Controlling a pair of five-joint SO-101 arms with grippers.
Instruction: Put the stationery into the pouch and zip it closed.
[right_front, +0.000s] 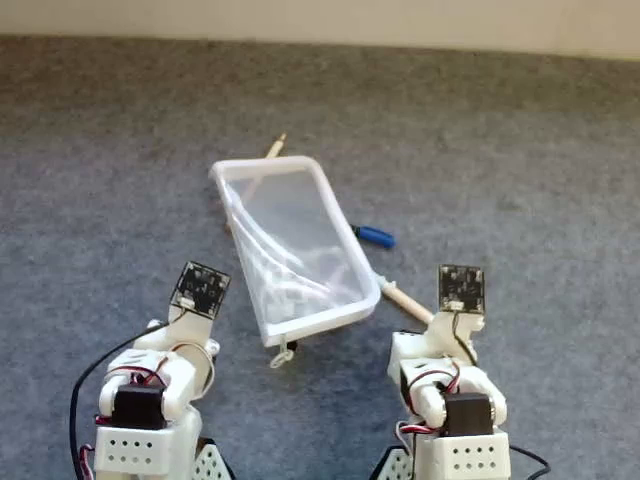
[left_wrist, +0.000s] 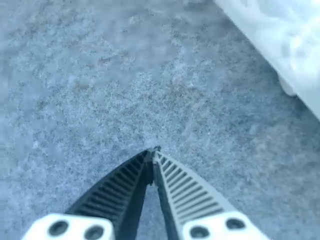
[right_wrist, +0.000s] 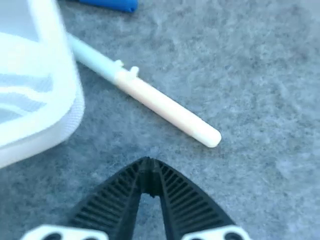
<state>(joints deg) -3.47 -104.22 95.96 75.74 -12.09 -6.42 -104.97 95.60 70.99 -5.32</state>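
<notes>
We see a clear, white-rimmed pouch (right_front: 290, 210) with a cream pen (right_wrist: 165, 112) just beside it; left gripper (left_wrist: 152, 151) and right gripper (right_wrist: 149, 161) closed, empty.

light: soft, even and bright over the whole tabletop (right_front: 520, 150) | shadows: faint; a narrow dark line under the near edge of the pouch (right_front: 290, 240), a thin soft one right beside the pen (right_wrist: 165, 109) | glare: mild pale sheen on the pouch's clear plastic, brightest along its white rim
</notes>
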